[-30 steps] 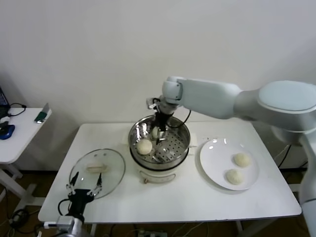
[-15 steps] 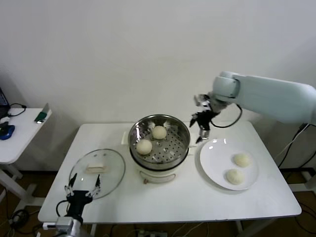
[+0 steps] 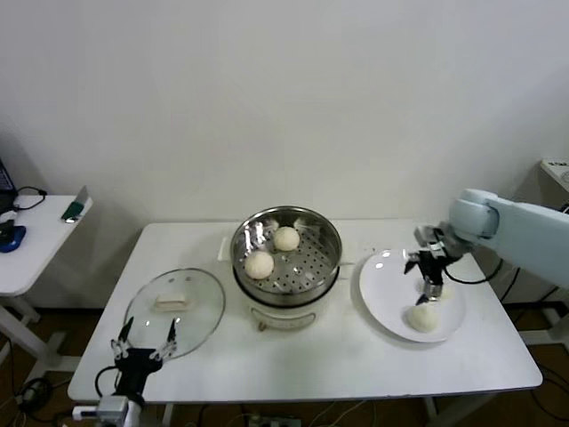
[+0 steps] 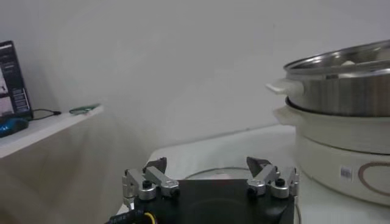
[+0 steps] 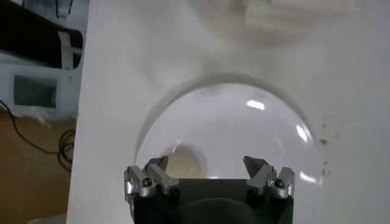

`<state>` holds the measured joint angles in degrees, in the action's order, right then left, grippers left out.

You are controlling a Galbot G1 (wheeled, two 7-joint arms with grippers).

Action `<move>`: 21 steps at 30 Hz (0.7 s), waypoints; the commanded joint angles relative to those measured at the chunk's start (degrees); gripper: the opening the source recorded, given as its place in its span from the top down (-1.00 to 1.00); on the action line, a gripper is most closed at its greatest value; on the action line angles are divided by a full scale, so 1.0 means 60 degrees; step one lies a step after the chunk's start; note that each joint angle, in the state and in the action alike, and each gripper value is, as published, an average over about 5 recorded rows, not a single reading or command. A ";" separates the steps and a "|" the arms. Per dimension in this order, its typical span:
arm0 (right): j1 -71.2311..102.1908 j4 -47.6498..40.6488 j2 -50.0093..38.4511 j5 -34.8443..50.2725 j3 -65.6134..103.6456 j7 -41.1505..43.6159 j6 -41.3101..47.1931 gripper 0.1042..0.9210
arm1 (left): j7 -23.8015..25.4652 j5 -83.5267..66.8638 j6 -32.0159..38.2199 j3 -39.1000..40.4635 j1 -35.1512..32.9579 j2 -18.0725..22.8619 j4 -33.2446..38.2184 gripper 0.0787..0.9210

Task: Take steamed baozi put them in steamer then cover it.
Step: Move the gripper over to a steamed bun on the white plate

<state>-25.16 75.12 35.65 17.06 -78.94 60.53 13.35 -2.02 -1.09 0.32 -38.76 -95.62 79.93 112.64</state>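
Right gripper (image 3: 430, 277) had swung from the steamer (image 3: 286, 264) to the plate (image 3: 382, 298) at its 3 o'clock, fingers spread, empty, over the 2 remaining baozi (image 3: 423, 318). 2 baozi now sat in the steamer tray; half loaded. Left gripper (image 3: 140, 345), fingers spread, waited by the lid (image 3: 175, 311) at 9 o'clock.

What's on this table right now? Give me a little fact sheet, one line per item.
steamer: open, centre of table
baozi in steamer: two
plate: right of steamer, one baozi showing, another mostly hidden behind the gripper
glass lid: flat on table, left of steamer
right gripper: open, empty, above plate
left gripper: open, empty, near table's front edge by the lid
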 commanded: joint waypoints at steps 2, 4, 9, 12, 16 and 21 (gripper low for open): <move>0.2563 -0.0473 -0.0790 -0.1700 0.1836 0.0076 -0.0137 -0.76 | -0.0016 0.0129 -0.0021 -0.0005 -0.0109 0.0078 0.0054 -0.77; 0.2753 -0.0650 -0.0689 -0.1811 0.2000 0.0082 -0.0181 -0.76 | -0.0020 0.0164 -0.0028 0.0001 -0.0115 0.0110 0.0053 -0.77; 0.3040 -0.1021 -0.0335 -0.1929 0.2234 0.0082 -0.0247 -0.76 | -0.0027 0.0215 -0.0040 -0.0003 -0.0110 0.0157 0.0019 -0.77; 0.3076 -0.1185 -0.0054 -0.1924 0.2258 0.0079 -0.0249 -0.76 | -0.0030 0.0226 -0.0039 -0.0012 -0.0100 0.0178 -0.0006 -0.77; 0.3068 -0.1457 0.0346 -0.1923 0.2221 0.0079 -0.0273 -0.76 | -0.0036 0.0230 -0.0024 -0.0030 -0.0109 0.0211 -0.0059 -0.77; 0.2839 -0.1753 0.0776 -0.1895 0.1956 0.0148 -0.0344 -0.76 | -0.0118 0.0219 -0.0033 -0.0075 -0.0109 0.0220 -0.0111 -0.77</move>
<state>-9.95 67.60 36.98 7.24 -68.05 61.19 11.53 -2.34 0.16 0.15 -39.03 -96.22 81.18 112.13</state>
